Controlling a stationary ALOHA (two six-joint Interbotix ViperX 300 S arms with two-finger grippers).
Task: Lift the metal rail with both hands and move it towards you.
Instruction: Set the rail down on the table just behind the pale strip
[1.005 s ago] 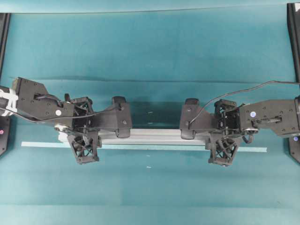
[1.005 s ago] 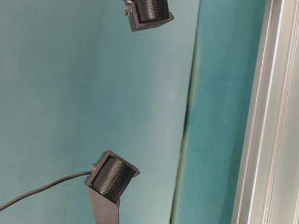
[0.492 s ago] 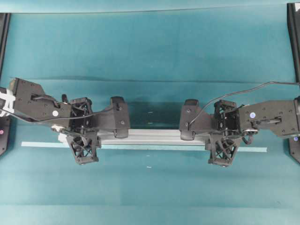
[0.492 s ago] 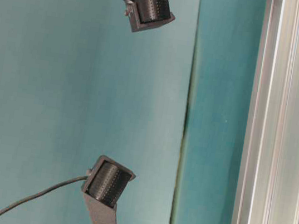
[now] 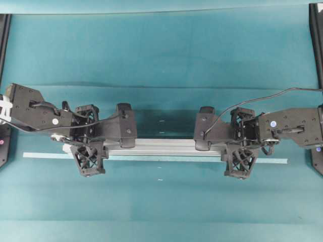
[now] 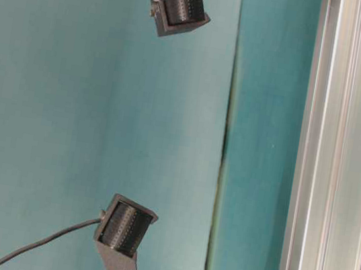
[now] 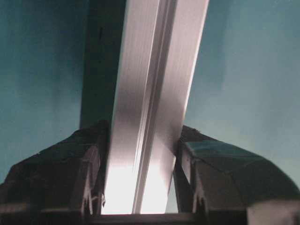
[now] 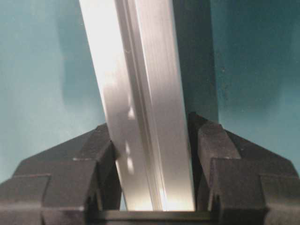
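The metal rail (image 5: 161, 146) is a grooved silver bar that lies left to right across the middle of the teal table (image 5: 161, 60). My left gripper (image 5: 87, 143) is shut on it near its left end. My right gripper (image 5: 241, 146) is shut on it near its right end. In the left wrist view the rail (image 7: 150, 93) runs between the black jaws of the left gripper (image 7: 143, 136), with a dark shadow beside it. In the right wrist view the rail (image 8: 140, 93) sits between the jaws of the right gripper (image 8: 150, 124). The rail also shows in the table-level view (image 6: 343, 159).
A thin pale tape strip (image 5: 267, 161) lies on the table just in front of the rail and reaches past both its ends. Black frame posts stand at the table's left edge (image 5: 4, 30) and right edge (image 5: 316, 40). Two black ribbed arm parts (image 6: 124, 227) show in the table-level view.
My left arm and gripper have shifted a little to the left and slightly away. The right gripper and the rail have barely moved. Both grippers stay shut on the rail.
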